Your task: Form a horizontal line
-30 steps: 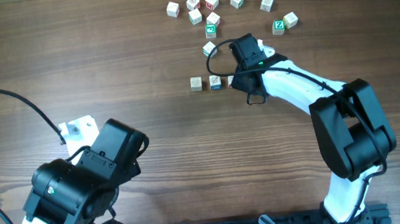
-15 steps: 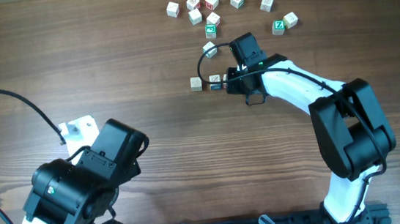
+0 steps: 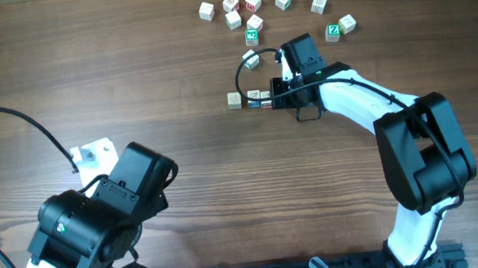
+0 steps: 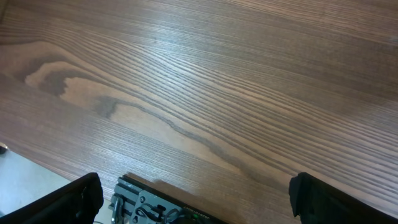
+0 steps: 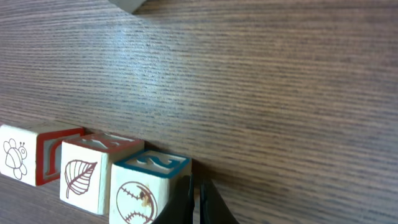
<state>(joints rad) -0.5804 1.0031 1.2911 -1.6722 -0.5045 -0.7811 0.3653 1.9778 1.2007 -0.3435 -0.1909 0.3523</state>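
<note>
A short row of three small whitish cubes [image 3: 250, 99] lies on the wood table left of my right gripper [image 3: 276, 96]. In the right wrist view they stand side by side: a red-edged cube with a bug [image 5: 22, 159], a red-topped cube with a leaf [image 5: 81, 176] and a blue-edged cube with a baseball [image 5: 142, 193]. My right gripper [image 5: 194, 190] is shut and empty, with its fingertips against the right side of the blue-edged cube. My left gripper [image 4: 196, 193] is open and empty over bare wood, far from the cubes.
Several loose cubes with red and green prints [image 3: 254, 14] are scattered at the back of the table. One more loose cube [image 3: 250, 59] lies just behind the row, by a black cable loop. A small white plate is fixed to the left arm.
My right gripper has moved and turned to the right end of the row. The cubes near it now stand closer together. The left arm has not moved.
</note>
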